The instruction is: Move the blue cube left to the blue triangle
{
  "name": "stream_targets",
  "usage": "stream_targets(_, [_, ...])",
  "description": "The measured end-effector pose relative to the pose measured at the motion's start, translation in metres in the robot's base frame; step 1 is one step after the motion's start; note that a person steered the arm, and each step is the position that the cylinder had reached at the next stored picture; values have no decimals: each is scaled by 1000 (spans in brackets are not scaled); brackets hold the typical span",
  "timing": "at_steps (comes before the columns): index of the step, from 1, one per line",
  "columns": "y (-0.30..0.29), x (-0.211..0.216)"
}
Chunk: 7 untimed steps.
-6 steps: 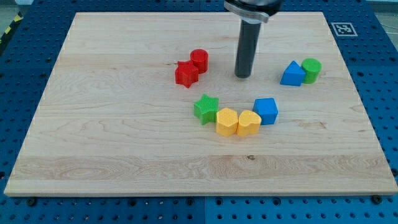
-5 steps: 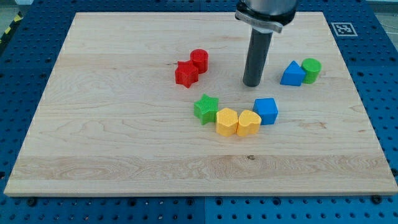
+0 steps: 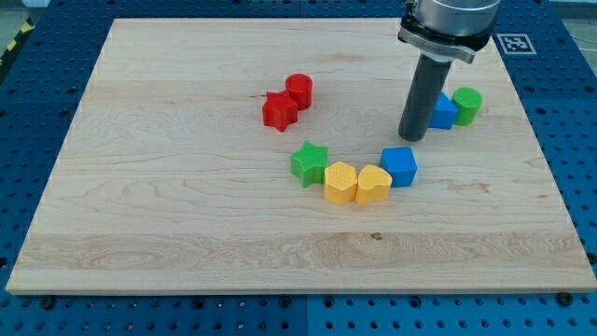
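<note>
The blue cube [image 3: 399,165] sits on the wooden board [image 3: 187,187] right of centre, touching a yellow heart-shaped block [image 3: 373,184]. The blue triangle [image 3: 444,111] lies toward the view's upper right, partly hidden behind my rod, with a green cylinder [image 3: 466,105] touching its right side. My tip [image 3: 411,137] rests on the board just above and slightly right of the blue cube, close to the blue triangle's left lower edge.
A yellow hexagon-like block [image 3: 340,182] and a green star [image 3: 309,162] continue the row left of the heart. A red star [image 3: 279,110] and a red cylinder [image 3: 298,91] sit together at upper centre.
My tip has slid to the view's right and slightly down, from the middle of the board to beside the blue triangle. No block has moved.
</note>
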<state>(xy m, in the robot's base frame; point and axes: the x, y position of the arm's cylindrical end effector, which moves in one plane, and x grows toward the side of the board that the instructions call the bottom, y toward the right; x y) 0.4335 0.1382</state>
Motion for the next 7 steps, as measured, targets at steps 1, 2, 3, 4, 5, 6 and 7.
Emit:
stream_targets(1, [6, 9])
stream_targets(2, [12, 31])
stream_targets(3, [33, 38])
stream_targets(4, [46, 54])
stream_targets(5, [46, 89])
stream_targets(6, [27, 112])
stream_targets(7, [-15, 112])
